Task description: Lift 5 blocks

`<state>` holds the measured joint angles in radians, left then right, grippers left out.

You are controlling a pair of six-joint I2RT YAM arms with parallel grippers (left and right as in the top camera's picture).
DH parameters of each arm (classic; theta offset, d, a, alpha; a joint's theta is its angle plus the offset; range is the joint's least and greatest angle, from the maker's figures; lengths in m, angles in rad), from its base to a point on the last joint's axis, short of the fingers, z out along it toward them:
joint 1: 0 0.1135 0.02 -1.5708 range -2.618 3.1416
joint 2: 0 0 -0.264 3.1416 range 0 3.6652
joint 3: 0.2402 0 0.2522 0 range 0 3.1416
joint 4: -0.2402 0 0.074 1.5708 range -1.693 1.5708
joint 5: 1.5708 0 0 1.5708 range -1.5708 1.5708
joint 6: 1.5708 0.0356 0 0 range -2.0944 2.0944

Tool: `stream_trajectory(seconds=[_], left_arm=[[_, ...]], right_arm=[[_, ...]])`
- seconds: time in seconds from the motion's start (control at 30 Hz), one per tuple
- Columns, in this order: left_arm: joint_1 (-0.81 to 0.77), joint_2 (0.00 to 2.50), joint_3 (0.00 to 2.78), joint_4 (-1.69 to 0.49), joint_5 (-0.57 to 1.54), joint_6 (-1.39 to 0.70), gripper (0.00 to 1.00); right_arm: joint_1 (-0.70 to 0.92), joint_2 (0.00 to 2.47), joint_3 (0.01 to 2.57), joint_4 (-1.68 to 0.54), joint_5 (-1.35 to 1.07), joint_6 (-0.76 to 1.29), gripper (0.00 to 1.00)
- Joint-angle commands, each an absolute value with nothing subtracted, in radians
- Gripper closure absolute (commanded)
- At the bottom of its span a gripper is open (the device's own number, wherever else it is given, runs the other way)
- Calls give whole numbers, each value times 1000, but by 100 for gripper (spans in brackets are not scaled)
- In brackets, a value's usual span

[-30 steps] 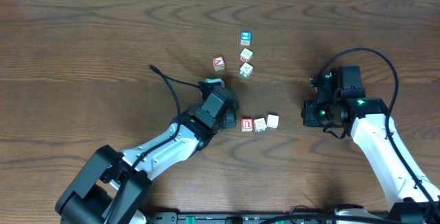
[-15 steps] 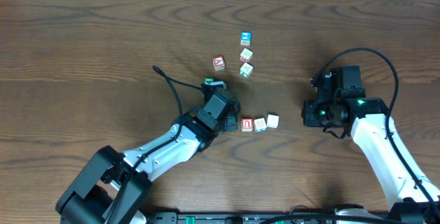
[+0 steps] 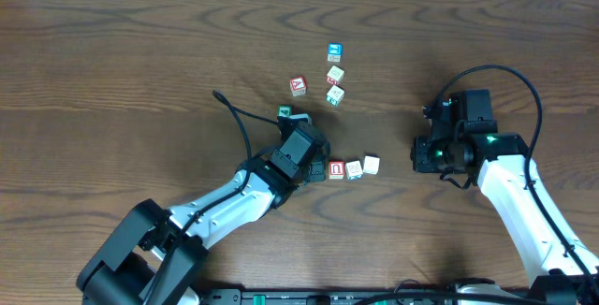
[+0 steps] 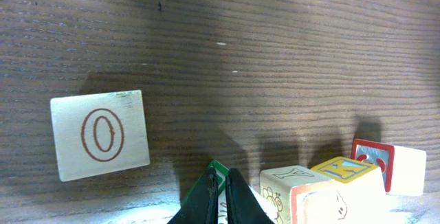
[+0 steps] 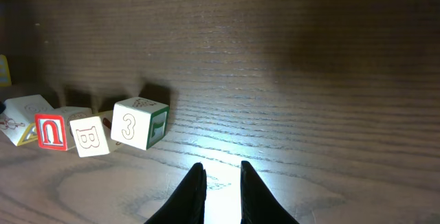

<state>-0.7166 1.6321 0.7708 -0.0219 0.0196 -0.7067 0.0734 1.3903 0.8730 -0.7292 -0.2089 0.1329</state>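
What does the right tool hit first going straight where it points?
Probably just the brown wooden table; from the right tool, the cream, green-sided wooden cube marked 3 sits left of that line. Depth unclear.

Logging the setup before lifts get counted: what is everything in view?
row blocks: 3, one red-outlined and two pale, mid-table
pale blocks: 2, cream, farther back, one behind the other
blue-topped block: 1, blue, behind those
red-letter block: 1, red on pale, left of the pale blocks
green-faced block: 1, green, left of and behind the row
table: 1, dark brown wood
left claw: 1, black, shut, beside the row
right claw: 1, black, slightly open, empty, right of the row
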Motion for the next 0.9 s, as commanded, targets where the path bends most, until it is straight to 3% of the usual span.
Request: stream_trajectory(seconds=[0.0, 0.87], left_arm=[[-719, 1641, 788, -44, 2, -701, 93], [-720, 1641, 788, -145, 0, -701, 92]], right_arm=[[73, 1393, 867, -728, -207, 141, 85], [73, 1393, 867, -728, -192, 141, 84]])
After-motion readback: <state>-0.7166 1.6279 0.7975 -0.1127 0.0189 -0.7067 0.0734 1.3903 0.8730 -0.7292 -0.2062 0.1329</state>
